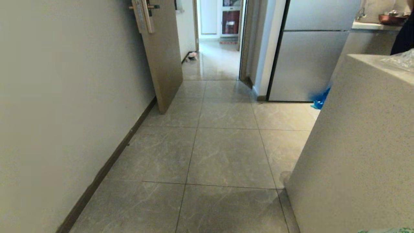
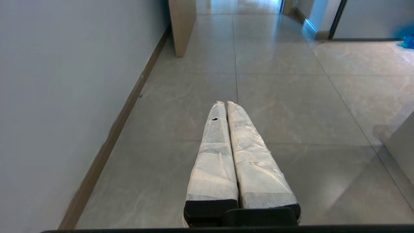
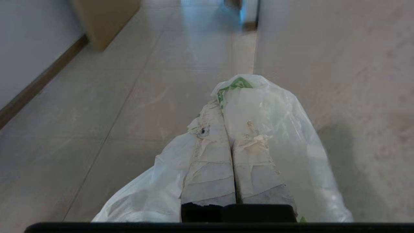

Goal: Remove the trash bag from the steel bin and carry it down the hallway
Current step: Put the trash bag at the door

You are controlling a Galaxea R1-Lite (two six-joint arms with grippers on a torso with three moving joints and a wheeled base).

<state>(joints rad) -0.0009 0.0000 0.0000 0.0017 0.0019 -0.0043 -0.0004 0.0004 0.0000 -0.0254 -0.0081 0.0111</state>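
My right gripper [image 3: 222, 108] is shut on the trash bag [image 3: 278, 129], a thin translucent white bag with green print. The bag drapes over both taped fingers and hangs down on either side. A sliver of it shows at the bottom right corner of the head view [image 1: 388, 230]. My left gripper [image 2: 225, 103] is shut with nothing in it, pointing forward low over the floor. The hallway [image 1: 226, 155] of glossy grey tiles runs ahead to an open doorway. The steel bin is out of view. Neither arm shows in the head view.
A white wall [image 1: 64, 97] with a dark baseboard runs along the left. An open wooden door [image 1: 163, 55] juts in ahead. A speckled counter block [image 1: 362, 145] is close on the right, with a fridge [image 1: 307, 61] and a blue bag [image 1: 320, 98] beyond. A small object [image 1: 192, 55] lies far down.
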